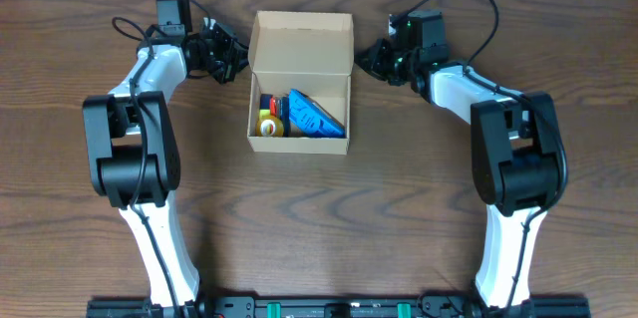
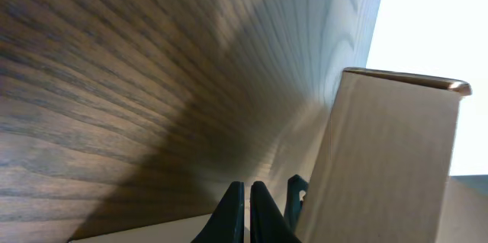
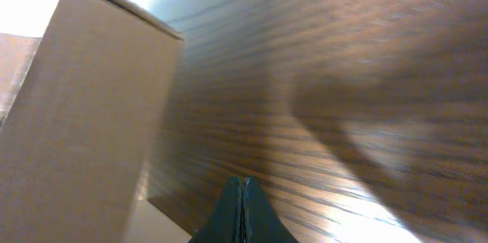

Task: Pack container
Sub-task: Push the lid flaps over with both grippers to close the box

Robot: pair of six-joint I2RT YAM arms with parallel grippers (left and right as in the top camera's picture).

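A dark brown wood-grain table carries two white-and-black arms, the left arm and the right arm, each reaching in towards the far middle. Between them stands the container, a small tan-brown cardboard box with its mouth facing up. Its hinged flap lid is raised at the far edge, and its long axis runs left to right across the table.

The left gripper is clenched, its dark fingers pressed together on nothing, just beside the box's left outer wall near the lid; whether it touches cannot be told. The right gripper is likewise clamped tight and empty, just beside the right wall.

Inside lie a flat blue packet, set on a slant, and a small yellow round item at the left. The packet's print is too small to read.
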